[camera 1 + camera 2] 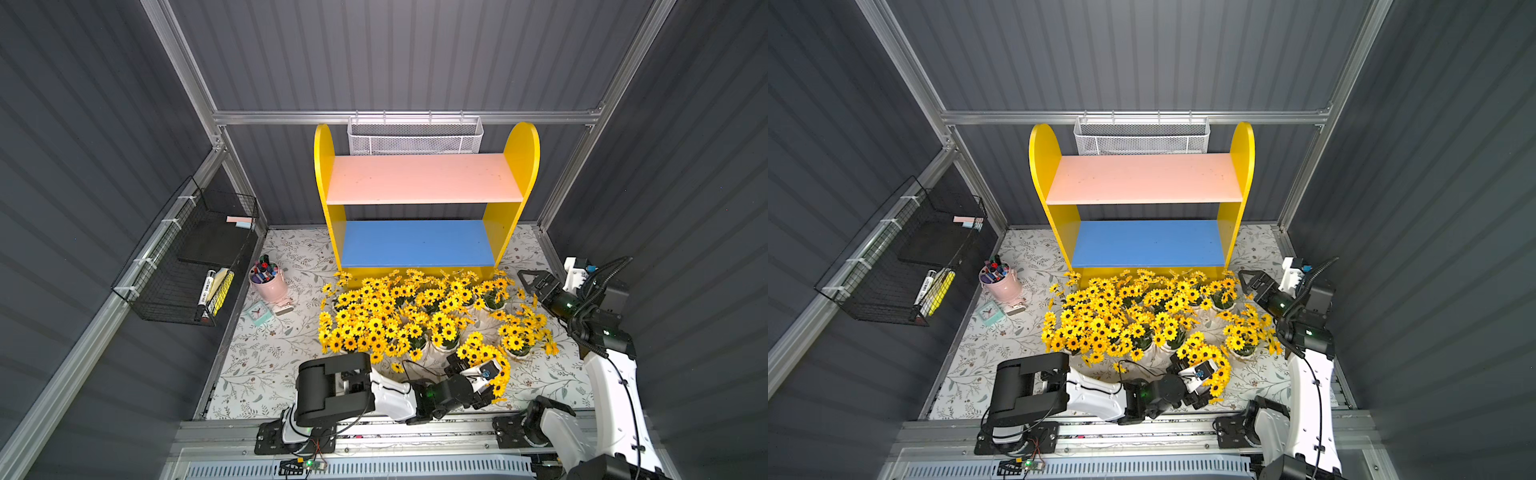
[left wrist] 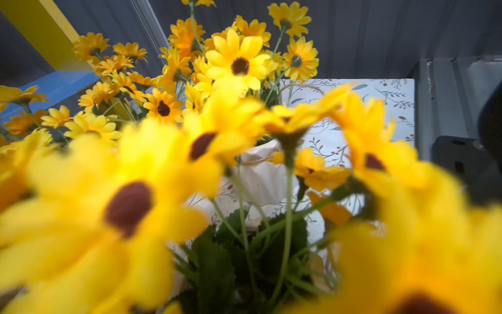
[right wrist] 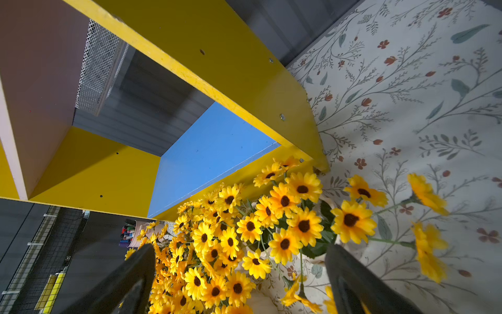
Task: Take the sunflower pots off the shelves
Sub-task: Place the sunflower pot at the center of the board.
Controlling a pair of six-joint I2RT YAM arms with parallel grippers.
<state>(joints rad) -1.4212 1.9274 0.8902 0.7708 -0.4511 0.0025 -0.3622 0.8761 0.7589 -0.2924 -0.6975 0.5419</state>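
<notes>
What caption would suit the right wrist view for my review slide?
Open right gripper before the cleared yellow shelves, sunflower pots crowding the floral mat at their foot.

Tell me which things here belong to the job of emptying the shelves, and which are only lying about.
For the job: sunflower pots; shelves, both boards bare.
Lying about: pink cup of markers; small clock; black wire rack; white mesh basket.

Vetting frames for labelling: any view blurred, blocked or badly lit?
Left wrist view: near sunflowers fill it, heavily blurred; a white pot behind is sharper. Right wrist view: sharp, right gripper fingers dark. Both top views: sharp, even light, no glare on the shelves.
</notes>
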